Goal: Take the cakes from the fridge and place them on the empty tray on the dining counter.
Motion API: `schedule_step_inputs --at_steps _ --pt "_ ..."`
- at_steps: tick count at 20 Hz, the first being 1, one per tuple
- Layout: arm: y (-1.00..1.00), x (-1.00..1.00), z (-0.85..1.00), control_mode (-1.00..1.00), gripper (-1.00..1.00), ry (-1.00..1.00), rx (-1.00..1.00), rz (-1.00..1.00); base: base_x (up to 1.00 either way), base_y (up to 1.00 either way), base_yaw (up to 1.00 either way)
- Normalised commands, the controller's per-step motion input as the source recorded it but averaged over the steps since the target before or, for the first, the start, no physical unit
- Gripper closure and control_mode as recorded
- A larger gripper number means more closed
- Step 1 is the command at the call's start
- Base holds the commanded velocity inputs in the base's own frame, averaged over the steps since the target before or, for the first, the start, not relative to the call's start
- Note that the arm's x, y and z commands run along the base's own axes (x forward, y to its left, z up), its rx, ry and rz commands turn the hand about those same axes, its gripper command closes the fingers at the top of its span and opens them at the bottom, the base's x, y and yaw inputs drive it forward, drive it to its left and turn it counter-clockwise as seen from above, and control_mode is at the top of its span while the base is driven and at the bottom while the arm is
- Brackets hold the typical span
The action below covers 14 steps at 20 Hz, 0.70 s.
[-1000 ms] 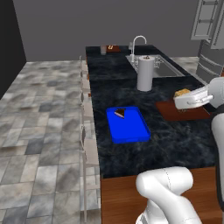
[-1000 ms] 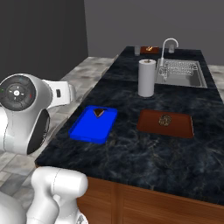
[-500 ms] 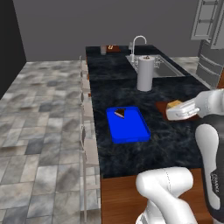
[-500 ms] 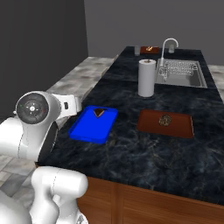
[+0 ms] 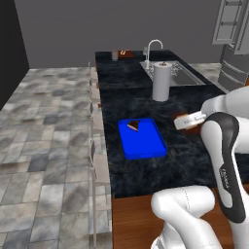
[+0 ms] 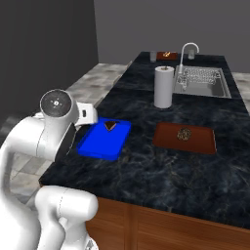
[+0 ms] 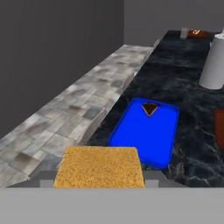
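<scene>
The pincer (image 7: 100, 183) stands part open, closed on the orange-tan cake (image 7: 99, 168), which sits between its fingertips. Just ahead and below lies the blue tray (image 7: 146, 131) on the dining counter (image 7: 192, 100), with the dark wedge cake (image 7: 149, 108) at the tray's far end. Beyond the tray, off to one side, stands a white paper towel roll (image 7: 213, 61).

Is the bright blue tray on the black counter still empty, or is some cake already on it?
Not empty: a dark brown wedge slice lies at one end of the bright blue flat tray; the rest is bare.
</scene>
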Motion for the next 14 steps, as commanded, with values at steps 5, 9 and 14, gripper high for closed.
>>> schedule_step_inputs --at_steps 5,9,14 --pt "0.0 0.32 -0.54 -1.0 1.0 0.0 0.0 0.0 0.0 0.0 0.0" --pt "0.0 0.35 -0.36 -1.0 1.0 0.0 0.0 0.0 0.0 0.0 0.0" --pt "0.0 0.33 -0.35 -1.0 1.0 0.0 0.0 0.0 0.0 0.0 0.0"
